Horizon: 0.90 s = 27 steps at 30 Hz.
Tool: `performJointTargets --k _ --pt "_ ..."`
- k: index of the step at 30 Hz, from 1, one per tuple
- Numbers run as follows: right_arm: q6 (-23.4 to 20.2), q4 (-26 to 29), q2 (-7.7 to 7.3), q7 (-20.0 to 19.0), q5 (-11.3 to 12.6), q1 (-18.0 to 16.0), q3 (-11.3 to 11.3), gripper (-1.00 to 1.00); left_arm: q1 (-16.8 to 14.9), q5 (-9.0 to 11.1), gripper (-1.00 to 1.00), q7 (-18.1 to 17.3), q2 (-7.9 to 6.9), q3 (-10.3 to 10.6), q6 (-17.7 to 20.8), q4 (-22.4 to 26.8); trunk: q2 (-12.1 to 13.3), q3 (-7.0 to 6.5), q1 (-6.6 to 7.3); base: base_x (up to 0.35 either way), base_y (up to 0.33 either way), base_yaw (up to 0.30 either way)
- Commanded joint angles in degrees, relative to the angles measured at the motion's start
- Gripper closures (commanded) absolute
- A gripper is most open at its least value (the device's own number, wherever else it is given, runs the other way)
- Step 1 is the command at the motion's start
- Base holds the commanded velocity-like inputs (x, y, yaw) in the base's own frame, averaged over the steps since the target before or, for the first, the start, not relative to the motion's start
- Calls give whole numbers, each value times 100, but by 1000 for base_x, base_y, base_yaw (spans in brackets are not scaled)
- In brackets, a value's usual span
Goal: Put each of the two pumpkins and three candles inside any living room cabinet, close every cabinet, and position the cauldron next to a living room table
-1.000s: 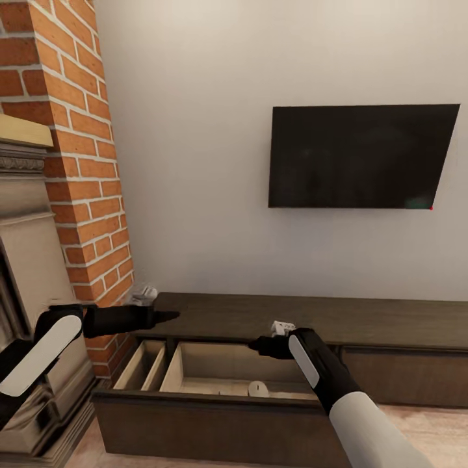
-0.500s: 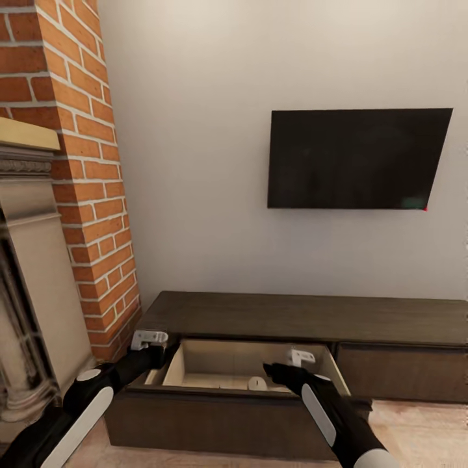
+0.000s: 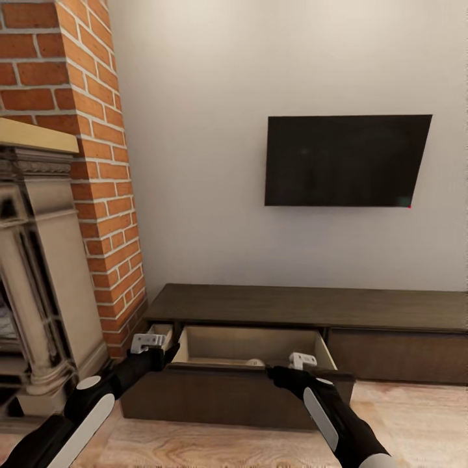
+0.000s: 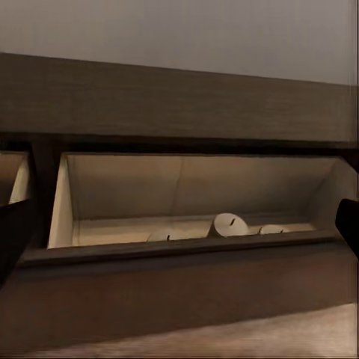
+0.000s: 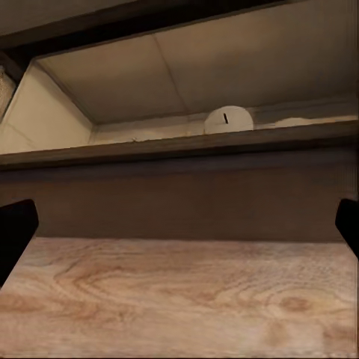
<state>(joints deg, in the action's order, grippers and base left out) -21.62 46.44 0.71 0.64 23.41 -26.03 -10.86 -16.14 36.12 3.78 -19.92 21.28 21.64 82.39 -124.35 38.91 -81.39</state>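
Both pairs of jaws stand spread wide and hold nothing: in each wrist view the dark fingertips sit far apart at the frame's two edges. In the head view the left gripper (image 3: 166, 354) hangs at about seven o'clock, just off the left end of the pulled-out drawer front (image 3: 227, 393). The right gripper (image 3: 276, 374) sits at about six o'clock, at the drawer's top edge; whether it touches the wood I cannot tell.

The drawer belongs to the cabinet (image 3: 312, 305), a long, low, dark brown unit against the wall, and its pale interior lies open. Inside, the candles (image 4: 230, 224) show over the drawer front as pale round tops: one stands clearly, with two lower ones just beside it in the left wrist view. The right wrist view catches the same tall candle (image 5: 228, 119) behind the drawer's rim.

At about two o'clock a television (image 3: 344, 161) hangs on the wall. At nine o'clock stand a brick chimney (image 3: 91, 130) and fireplace surround (image 3: 45, 260). Wooden floor (image 3: 214, 445) runs below.
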Motion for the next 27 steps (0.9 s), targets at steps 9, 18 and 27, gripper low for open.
performJointTargets --k 9,18,27 --pt "513 -95 3 13 23 61 -14 -100 79 49 -100 42 -10 132 -793 -210 -4 6 4 -98 0 0" --pt "1489 -1017 46 46 -156 71 -12 -100 88 -344 -100 82 163 664 -2164 -1642 -4 6 4 -6 0 0" --pt "2480 -1591 217 66 -729 71 -43 -100 85 -1217 -100 148 1507 664 -3521 -3953 -4 6 4 0 0 0"
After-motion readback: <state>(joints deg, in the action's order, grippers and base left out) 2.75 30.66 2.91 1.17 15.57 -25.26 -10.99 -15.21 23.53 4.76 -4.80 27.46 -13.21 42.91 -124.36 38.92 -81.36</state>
